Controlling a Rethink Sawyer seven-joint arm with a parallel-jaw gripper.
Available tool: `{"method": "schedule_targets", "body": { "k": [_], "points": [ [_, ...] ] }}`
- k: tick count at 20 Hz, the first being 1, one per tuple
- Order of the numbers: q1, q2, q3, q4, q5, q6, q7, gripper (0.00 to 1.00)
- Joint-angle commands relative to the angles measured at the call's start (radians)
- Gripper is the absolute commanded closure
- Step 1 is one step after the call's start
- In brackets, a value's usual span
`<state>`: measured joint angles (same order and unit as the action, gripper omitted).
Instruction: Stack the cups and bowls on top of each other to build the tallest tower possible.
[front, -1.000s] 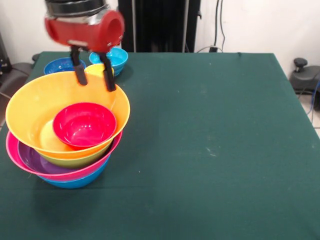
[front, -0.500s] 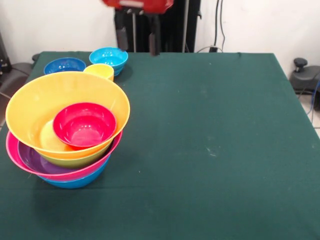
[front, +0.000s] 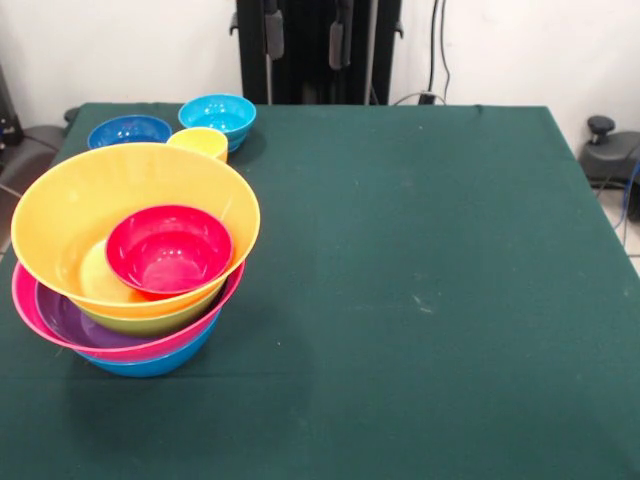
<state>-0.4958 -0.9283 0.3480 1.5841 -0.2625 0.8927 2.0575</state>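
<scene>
I have the tower (front: 135, 255) sitting at the left side of the green table (front: 420, 280): a blue bowl (front: 150, 365) at the bottom, then pink (front: 25, 300), purple (front: 65, 320), a green one (front: 150, 322), and the large orange bowl (front: 70, 215) tilted on top with the small red bowl (front: 168, 250) resting inside it, off toward one side. Behind the pile, near the table's far left corner, the yellow cup (front: 198, 142) stands just beside the light blue bowl (front: 218, 116), with the dark blue bowl (front: 129, 131) close by. At the top edge I see only two dark finger tips of the gripper (front: 305, 40), set apart, so I read the jaws as open and holding nothing. My guess is the next pick is one of those three loose pieces. I'd take a small bowl by its rim, carry it well above the orange rim, and set it down into the red bowl gently, since the tilted pile looks easy to upset.
</scene>
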Motion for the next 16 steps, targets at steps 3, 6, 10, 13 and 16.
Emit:
{"method": "schedule_targets", "body": {
  "k": [3, 6, 10, 13, 16],
  "points": [
    [0.011, -0.017, -0.068, 0.211, -0.047, -0.052, 0.036, 0.0],
    [0.005, -0.02, -0.08, 0.254, -0.058, -0.106, 0.036, 0.0],
    [-0.009, -0.018, -0.089, 0.306, -0.065, -0.177, 0.029, 0.0],
    [-0.018, 0.005, -0.092, 0.327, -0.07, -0.231, 0.029, 0.0],
    [-0.017, 0.028, -0.103, 0.354, -0.081, -0.298, 0.044, 0.0]
  ]
}}
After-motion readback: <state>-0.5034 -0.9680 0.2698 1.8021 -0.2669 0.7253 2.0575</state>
